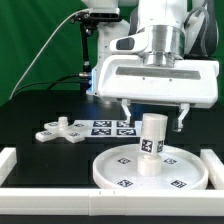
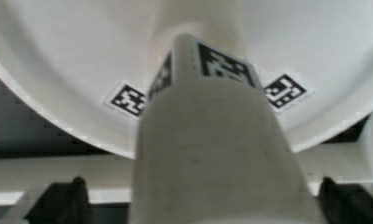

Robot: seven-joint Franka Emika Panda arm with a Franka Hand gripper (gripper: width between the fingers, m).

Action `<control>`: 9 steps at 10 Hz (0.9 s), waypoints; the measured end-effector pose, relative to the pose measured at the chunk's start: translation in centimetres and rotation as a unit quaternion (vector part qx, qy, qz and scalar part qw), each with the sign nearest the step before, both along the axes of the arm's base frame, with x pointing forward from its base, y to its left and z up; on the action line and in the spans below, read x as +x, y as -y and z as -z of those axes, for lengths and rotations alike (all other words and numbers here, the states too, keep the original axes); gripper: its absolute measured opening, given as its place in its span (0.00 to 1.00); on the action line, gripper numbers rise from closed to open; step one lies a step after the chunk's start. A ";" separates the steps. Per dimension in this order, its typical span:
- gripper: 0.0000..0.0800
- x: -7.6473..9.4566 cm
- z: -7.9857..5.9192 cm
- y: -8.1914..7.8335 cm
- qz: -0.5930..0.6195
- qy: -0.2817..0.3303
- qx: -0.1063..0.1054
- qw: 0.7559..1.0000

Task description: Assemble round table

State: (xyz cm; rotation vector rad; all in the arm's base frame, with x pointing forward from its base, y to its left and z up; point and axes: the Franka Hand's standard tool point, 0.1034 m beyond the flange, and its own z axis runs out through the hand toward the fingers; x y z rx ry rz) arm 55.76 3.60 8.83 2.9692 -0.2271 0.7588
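Trouble-wise, my guess is the leg [image 1: 152, 142] is the weak spot. It stands upright in the middle of the round disc [image 1: 110, 176], and I can't tell if it's properly seated or just resting there. The claw [image 1: 154, 114] hangs right over it, spread wide, with a finger on each side and neither touching the leg in the wrist view. If it closes off-centre or comes down crooked, a finger could knock the leg over or skid the disc across the black worktop [image 1: 30, 112].

Everything's smooth, slick-looking white plastic with black-and-white square tags on it. The disc is big and flat with a raised rim, and the leg is a short plain cylinder. The small cross-shaped base [image 1: 60, 131] lies apart on the worktop, towards the exterior view's left, beside the marker board [image 1: 108, 127].
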 end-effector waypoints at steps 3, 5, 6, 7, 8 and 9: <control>0.81 -0.3 -0.3 0.6 0.023 -0.087 0.038 0.995; 0.81 -0.5 -0.1 0.1 0.030 -0.140 0.054 0.988; 0.81 -1.1 0.2 -0.4 0.030 -0.190 0.063 0.979; 0.81 -1.0 0.2 -0.6 0.031 -0.223 0.070 0.972; 0.81 -0.8 0.2 -0.7 0.030 -0.233 0.069 0.970; 0.81 -0.8 0.6 -1.1 0.024 -0.228 0.061 0.971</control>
